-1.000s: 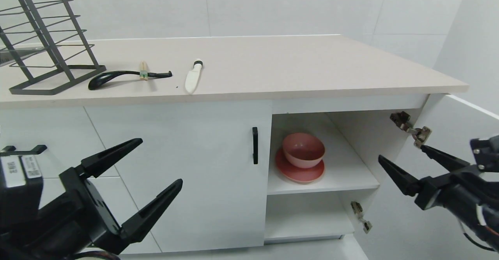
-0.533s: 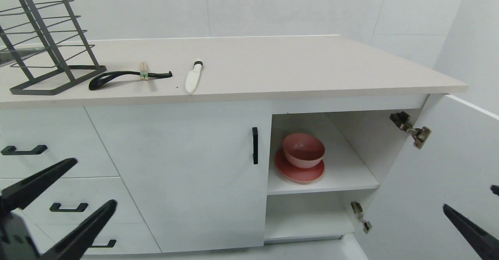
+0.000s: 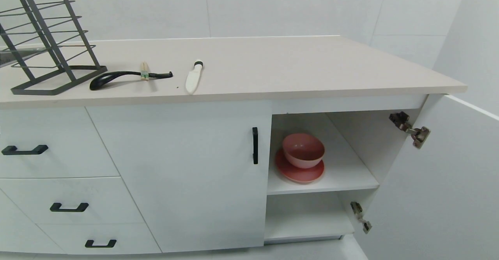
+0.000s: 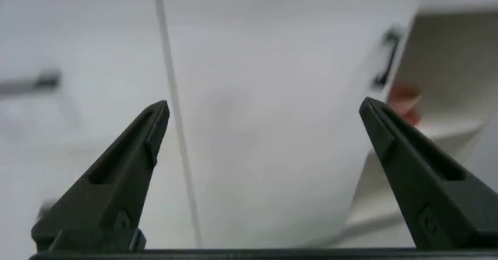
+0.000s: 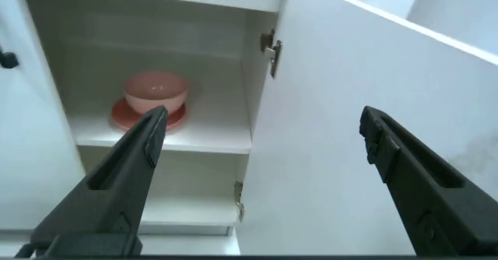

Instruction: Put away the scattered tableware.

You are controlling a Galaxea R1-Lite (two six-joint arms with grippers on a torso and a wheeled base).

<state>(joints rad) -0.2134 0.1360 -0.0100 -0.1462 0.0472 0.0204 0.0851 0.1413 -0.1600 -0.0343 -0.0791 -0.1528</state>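
This is a kitchen: countertop, cabinets, drawers

A: What's the room like?
B: White tiled wall behind a beige counter — white cabinet below, its right door swung open on two shelves.
A: And leftward?
B: Three black-handled drawers; pale floor underneath.

No legible text — none anywhere

On the beige countertop, a black plastic spoon lies just right of a dark wire rack. A short wooden piece, perhaps chopsticks, lies across its handle, and a cream knife lies farther right. In the open white cabinet, a pink bowl sits on a red plate.
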